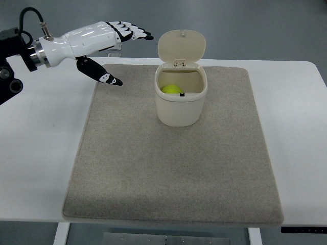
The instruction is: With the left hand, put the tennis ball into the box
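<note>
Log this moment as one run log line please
left hand: open, empty, left of box | tennis ball: inside box | lid: up | box on mat | right hand: not in view

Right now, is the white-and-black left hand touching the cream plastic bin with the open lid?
Apart. The top view shows the left hand open, with bare mat between it and the bin.

Looks like a robotics lab or test station: plain white table (46, 153) on grey floor (245, 25), beige mat (173, 173) as a staged work area, cabled robot arm (30, 48), no household clutter.
</note>
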You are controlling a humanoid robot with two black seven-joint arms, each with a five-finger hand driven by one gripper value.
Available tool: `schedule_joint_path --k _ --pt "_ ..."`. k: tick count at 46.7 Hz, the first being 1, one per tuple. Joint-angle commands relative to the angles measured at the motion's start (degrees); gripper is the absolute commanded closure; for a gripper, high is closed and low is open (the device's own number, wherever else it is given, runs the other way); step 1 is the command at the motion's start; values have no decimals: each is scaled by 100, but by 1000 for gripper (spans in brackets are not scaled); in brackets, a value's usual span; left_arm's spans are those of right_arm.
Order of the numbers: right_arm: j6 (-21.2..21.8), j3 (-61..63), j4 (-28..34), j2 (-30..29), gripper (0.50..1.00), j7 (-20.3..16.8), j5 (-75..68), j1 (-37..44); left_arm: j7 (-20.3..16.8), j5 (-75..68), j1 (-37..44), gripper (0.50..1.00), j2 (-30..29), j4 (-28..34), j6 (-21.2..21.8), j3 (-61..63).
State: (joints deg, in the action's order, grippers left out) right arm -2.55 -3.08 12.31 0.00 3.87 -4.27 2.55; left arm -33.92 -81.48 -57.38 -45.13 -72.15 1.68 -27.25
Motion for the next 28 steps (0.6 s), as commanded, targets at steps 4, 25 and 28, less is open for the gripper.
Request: schedule_joint_path --k 4,25,28 --pt "0 0 0 0 597 -1 6 0 0 1598 376 508 -84 280 35 62" --pt "0 0 0 0 597 -1 6 0 -9 3868 1176 508 13 641 26 53" --pt "0 0 0 0 597 -1 -3 0 0 3885 1211 508 22 650 35 27"
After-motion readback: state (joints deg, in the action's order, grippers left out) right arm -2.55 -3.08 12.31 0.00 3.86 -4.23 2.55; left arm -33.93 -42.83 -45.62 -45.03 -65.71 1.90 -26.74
